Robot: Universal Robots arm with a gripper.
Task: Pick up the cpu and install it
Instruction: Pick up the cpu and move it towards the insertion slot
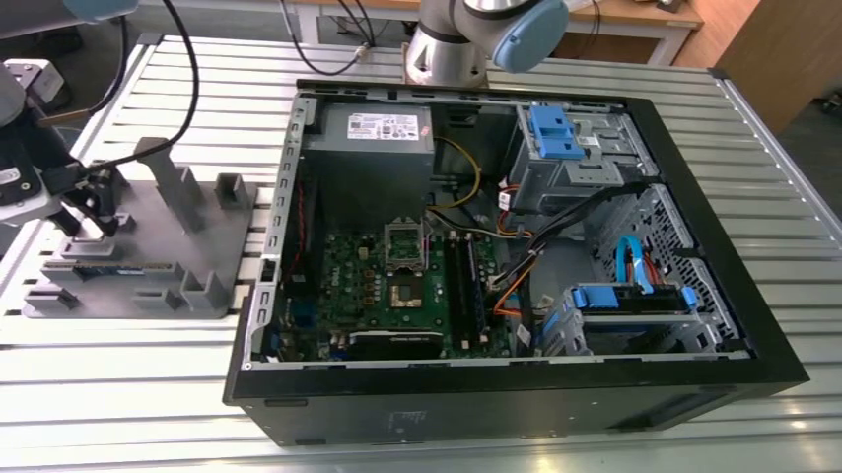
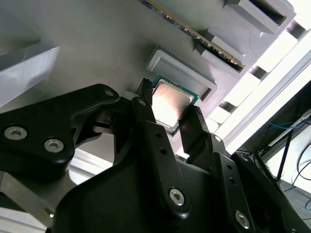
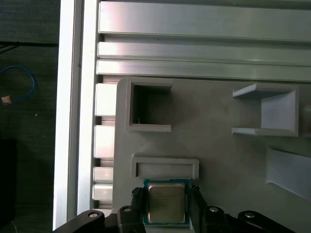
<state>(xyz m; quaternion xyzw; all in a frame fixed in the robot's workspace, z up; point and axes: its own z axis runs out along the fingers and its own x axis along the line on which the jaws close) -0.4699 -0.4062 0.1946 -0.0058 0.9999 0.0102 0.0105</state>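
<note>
The cpu [image 3: 167,206], a small square chip with a shiny metal top and green rim, is held in my gripper just over the grey parts fixture [image 3: 218,160]. In both wrist views my gripper [image 3: 166,194] has a black finger pressed against each side of it. In the second wrist view the cpu [image 2: 170,102] shows between the fingers [image 2: 146,111], next to a raised rectangular rim. In the exterior view my gripper [image 1: 90,222] is low over the fixture [image 1: 145,256] at that view's left, well away from the green motherboard [image 1: 394,286] and its dark socket [image 1: 401,293].
The open black computer case [image 1: 526,394] lies on the slatted metal table [image 1: 132,394]. It holds a power supply [image 1: 375,128], blue drive bays [image 1: 553,128] and loose cables [image 1: 514,276]. Upright grey posts [image 1: 177,187] and a memory stick [image 2: 194,34] are on the fixture.
</note>
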